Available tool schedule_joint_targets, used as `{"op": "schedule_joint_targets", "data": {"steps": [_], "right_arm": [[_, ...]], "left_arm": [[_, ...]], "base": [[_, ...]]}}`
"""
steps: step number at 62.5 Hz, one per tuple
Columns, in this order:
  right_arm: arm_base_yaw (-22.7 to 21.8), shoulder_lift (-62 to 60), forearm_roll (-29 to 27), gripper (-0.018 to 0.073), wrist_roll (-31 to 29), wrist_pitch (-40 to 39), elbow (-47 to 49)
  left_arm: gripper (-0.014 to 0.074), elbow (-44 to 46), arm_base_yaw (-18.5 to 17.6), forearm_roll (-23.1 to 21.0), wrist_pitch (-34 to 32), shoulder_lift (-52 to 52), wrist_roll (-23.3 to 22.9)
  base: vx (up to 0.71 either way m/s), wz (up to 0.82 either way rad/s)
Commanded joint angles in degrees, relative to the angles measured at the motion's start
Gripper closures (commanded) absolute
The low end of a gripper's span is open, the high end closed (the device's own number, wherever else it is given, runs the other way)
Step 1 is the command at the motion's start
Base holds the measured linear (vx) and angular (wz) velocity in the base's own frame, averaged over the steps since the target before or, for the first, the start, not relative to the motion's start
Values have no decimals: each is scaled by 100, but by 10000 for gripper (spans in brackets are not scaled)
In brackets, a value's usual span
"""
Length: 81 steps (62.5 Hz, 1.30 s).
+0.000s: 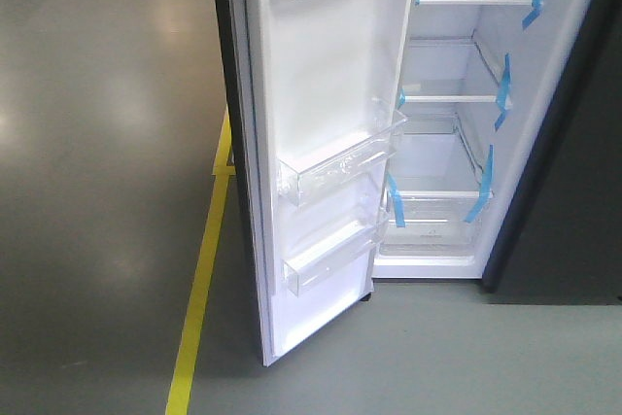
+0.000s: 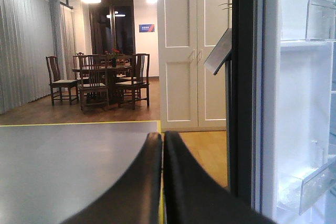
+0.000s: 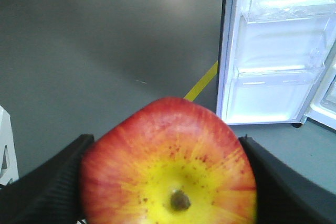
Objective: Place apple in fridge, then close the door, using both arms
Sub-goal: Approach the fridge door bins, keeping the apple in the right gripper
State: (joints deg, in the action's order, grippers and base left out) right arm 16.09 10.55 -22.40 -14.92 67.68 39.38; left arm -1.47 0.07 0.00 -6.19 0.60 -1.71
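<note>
The right hand [image 3: 164,148] grips the apple [image 3: 168,177] for the fridge [image 1: 442,65]. The left hand [image 2: 162,145] (pinched closed, empty) awaits the door [image 1: 330,94].

Door [image 1: 330,94] left of fridge [image 1: 449,70], apple [image 3: 168,150] before both

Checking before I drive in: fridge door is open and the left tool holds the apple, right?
No, the right tool holds the apple, as the right wrist view shows; the left tool is shut and empty. The fridge door is open.

Clamps apple [image 3: 169,166] in right gripper [image 3: 165,145] (a finger each side). Presses left gripper [image 2: 163,141] shut, fingers [image 2: 137,182] touching.
</note>
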Motion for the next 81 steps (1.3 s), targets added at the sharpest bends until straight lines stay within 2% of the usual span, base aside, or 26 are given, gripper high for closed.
{"op": "schedule_joint_targets", "data": {"steps": [1,81], "right_arm": [[3,94,-121,169,-18,-402,143],[3,94,-121,169,-18,-402,143]], "left_arm": [[603,-124,1,0,-419,91,-34],[603,-124,1,0,-419,91,-34]], "base": [[12,2],[9,0]]}}
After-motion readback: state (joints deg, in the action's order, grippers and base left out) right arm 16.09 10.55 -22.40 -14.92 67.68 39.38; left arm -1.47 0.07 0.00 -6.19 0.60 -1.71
